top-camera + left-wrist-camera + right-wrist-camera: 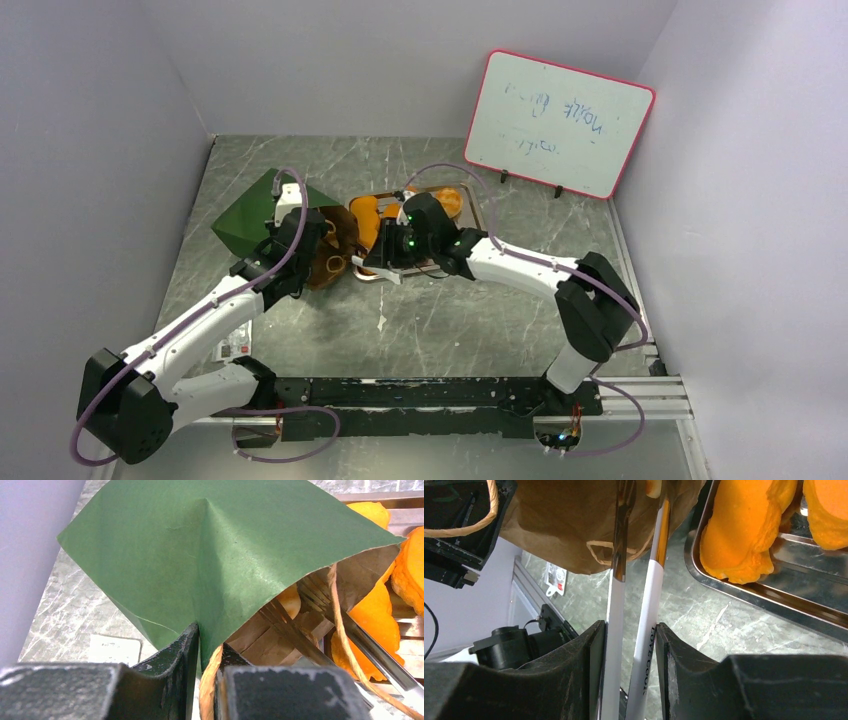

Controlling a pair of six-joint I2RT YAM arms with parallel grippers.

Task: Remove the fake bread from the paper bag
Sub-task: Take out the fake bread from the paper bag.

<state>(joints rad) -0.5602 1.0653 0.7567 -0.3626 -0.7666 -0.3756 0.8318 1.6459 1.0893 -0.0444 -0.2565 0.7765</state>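
My left fingers (175, 672) pinched the paper bag (200, 555) by its rim to hold its mouth open, so tongs (646, 620) clamped in my right fingers (569, 680) could reach fake bread (291, 602) just ahead inside.

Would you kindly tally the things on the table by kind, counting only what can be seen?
paper bag: 1
tray: 1
tongs: 1
whiteboard: 1
card: 1
bread: 4 visible, three on the tray, one in the bag
Total: 9
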